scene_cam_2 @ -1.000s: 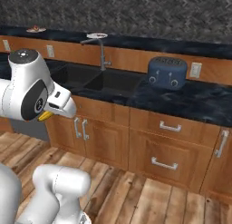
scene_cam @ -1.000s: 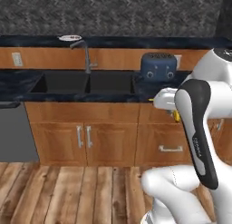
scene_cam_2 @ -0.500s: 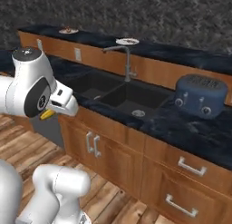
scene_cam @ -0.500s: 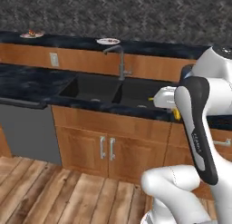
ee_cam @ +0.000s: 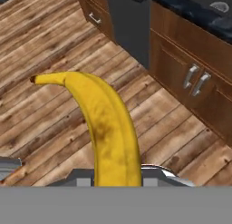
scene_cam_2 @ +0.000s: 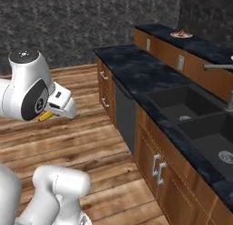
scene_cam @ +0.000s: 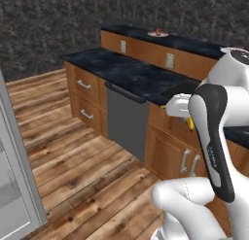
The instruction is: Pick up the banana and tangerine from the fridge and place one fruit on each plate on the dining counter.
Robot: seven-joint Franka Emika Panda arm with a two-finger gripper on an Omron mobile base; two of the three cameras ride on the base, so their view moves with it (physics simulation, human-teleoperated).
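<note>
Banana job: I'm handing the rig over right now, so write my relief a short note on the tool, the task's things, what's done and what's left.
Tool: shut on the curved yellow banana, which hangs above the wooden plank floor.
Banana also shows as a yellow tip under the hand in the right base view.
White-grey fridge door edge sits at the left of the left base view.
A whitish plate with something small on it sits on the raised dark marbled counter.
Done: banana picked up.
Left: place the banana on a plate, then fetch and plate the tangerine.

yellow banana (ee_cam: 111,132) held above wooden floor (ee_cam: 50,41) near cabinets (ee_cam: 195,60).
</note>
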